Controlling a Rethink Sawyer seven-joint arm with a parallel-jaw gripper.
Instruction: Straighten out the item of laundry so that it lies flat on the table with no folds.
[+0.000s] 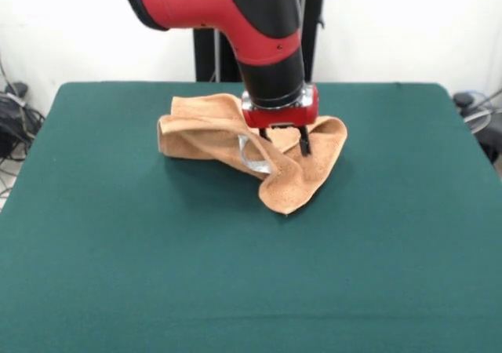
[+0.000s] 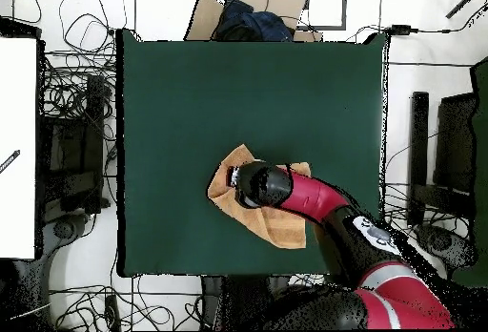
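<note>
The near half of the table [image 1: 157,274] lay as bare green cloth in the front view. Beyond it, toward the far side and slightly right of the middle, sat the towel [image 1: 212,129], bunched and folded over itself, not flat. Its nearest corner hung forward as a pointed flap, with the rest heaped behind and spreading out to the left. A pale, whitish patch showed in the folds just left of the gripper.

The gripper [image 1: 283,143] stood over the right part of the towel, pointing straight down. Its two dark fingers [image 1: 304,143] were set a little apart and reached into the raised cloth; whether they pinched a fold or merely touched it could not be told.

From overhead, the towel [image 2: 284,227] lay in the half of the table [image 2: 191,90] closer to the robot's base, with the arm [image 2: 315,197] covering its middle. Behind the table in the front view rose the black pedestal [image 1: 208,55] against a white wall.
</note>
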